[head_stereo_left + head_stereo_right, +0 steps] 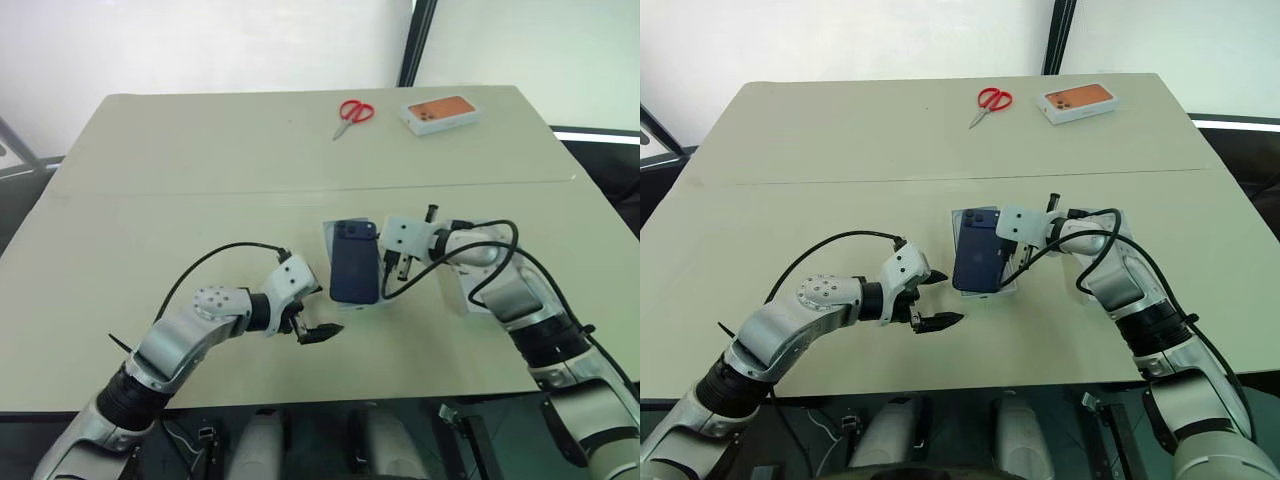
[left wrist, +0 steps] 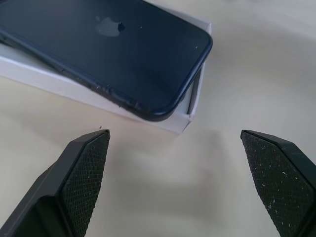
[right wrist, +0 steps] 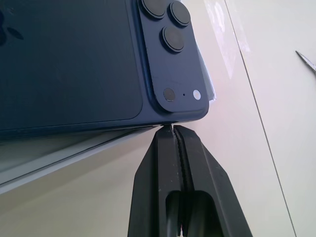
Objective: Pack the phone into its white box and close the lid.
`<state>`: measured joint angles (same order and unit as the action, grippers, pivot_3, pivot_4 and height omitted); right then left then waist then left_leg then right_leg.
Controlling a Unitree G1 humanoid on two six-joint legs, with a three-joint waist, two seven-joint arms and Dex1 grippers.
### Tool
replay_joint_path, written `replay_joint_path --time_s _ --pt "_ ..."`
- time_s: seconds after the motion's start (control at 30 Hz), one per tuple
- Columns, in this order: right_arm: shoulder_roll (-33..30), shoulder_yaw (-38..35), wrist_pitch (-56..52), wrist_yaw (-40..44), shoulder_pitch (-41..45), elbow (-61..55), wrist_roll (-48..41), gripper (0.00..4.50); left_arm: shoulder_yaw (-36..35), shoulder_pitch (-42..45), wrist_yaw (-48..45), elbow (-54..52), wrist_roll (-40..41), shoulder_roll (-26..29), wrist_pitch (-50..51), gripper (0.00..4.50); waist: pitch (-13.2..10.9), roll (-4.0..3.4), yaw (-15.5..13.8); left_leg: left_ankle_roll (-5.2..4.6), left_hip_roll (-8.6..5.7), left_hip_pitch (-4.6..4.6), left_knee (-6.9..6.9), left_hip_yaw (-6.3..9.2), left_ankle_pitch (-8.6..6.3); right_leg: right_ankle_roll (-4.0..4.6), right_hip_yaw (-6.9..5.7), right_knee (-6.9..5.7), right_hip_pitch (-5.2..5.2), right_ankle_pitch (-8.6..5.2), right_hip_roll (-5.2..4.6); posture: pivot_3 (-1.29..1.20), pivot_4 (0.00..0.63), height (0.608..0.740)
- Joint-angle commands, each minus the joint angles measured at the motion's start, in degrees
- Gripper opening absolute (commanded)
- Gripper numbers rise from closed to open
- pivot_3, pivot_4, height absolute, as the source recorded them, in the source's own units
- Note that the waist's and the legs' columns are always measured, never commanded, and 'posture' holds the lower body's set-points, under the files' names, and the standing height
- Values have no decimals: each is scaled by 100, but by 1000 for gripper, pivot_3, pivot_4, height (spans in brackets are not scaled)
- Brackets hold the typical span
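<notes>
Phone [image 1: 354, 263] askew on white box [image 2: 185, 106], right jaws [image 3: 171, 129] shut (touching its edge), left jaws [image 1: 312, 330] wide nearby.

This looks like a lab or test room: a plain beige table [image 1: 200, 180] stands before bare white wall panels [image 1: 200, 45] split by a dark post [image 1: 418, 40], with red-handled scissors [image 1: 352, 114] far beyond both grippers.

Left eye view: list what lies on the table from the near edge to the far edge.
Left hand → phone resting on the white box → red-handled scissors, and beside them the orange-topped box.
</notes>
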<state>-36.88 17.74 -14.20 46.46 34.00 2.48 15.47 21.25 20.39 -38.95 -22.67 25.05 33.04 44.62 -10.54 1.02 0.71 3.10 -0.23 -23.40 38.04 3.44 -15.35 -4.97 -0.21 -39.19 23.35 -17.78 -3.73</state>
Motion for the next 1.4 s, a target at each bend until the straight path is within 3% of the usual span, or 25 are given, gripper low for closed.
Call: replay_joint_path --time_s 0.03,1.0,1.17,1.4 --pt "73 -64 92 -17 154 -128 -5 0 -112 0 -67 -172 -5 -54 3 4449 0 0 2 0 0 0 0 0 0 0 0 0 0 0 0 0 150 697" --pt "259 -162 83 183 270 -379 -264 0 -248 63 -487 -41 385 -526 343 4449 0 0 1 0 0 0 2 0 0 0 0 -2 0 0 -1 0 150 697" --pt "184 -239 -221 444 134 -776 -516 0 -651 -217 -583 -133 451 -165 348 4449 1 -1 27 0 2 2 2 1 0 0 0 -3 1 0 2 0 150 697" --pt "144 -104 -734 812 -197 -1696 -754 0 -1927 -868 -433 25 475 444 169 4449 0 -3 7 -1 7 2 1 5 -1 0 0 -4 1 0 0 0 150 697"
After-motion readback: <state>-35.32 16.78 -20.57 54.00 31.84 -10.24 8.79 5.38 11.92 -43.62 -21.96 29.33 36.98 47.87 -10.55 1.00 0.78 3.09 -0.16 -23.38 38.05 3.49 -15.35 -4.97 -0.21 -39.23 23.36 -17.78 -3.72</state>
